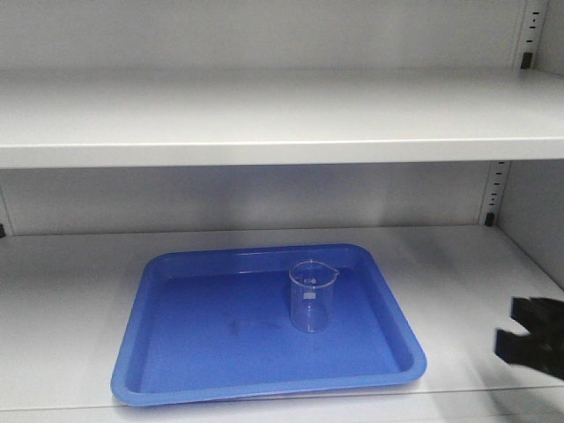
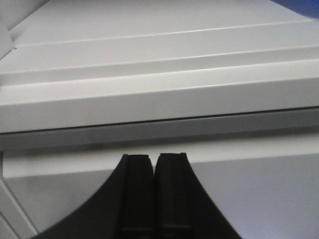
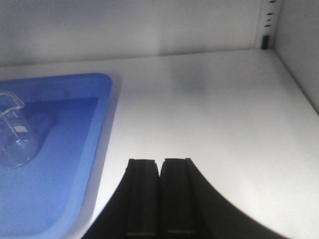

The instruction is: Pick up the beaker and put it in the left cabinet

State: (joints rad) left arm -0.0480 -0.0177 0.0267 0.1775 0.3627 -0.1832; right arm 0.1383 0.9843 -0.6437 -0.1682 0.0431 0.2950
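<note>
A clear glass beaker (image 1: 312, 296) stands upright on a blue tray (image 1: 194, 352) on the lower cabinet shelf. In the right wrist view the beaker (image 3: 14, 137) shows at the left edge, on the tray (image 3: 75, 149). My right gripper (image 3: 160, 162) is shut and empty, over bare shelf to the right of the tray; it shows as a dark shape at the right edge of the front view (image 1: 531, 337). My left gripper (image 2: 153, 157) is shut and empty, facing white cabinet ledges; it does not show in the front view.
An upper white shelf (image 1: 282, 123) spans the cabinet above the tray. The cabinet's right wall (image 1: 533, 220) carries a slotted rail (image 1: 495, 189). Bare shelf (image 3: 224, 114) lies right of the tray. A sliver of blue (image 2: 301, 6) shows at the left wrist view's top right.
</note>
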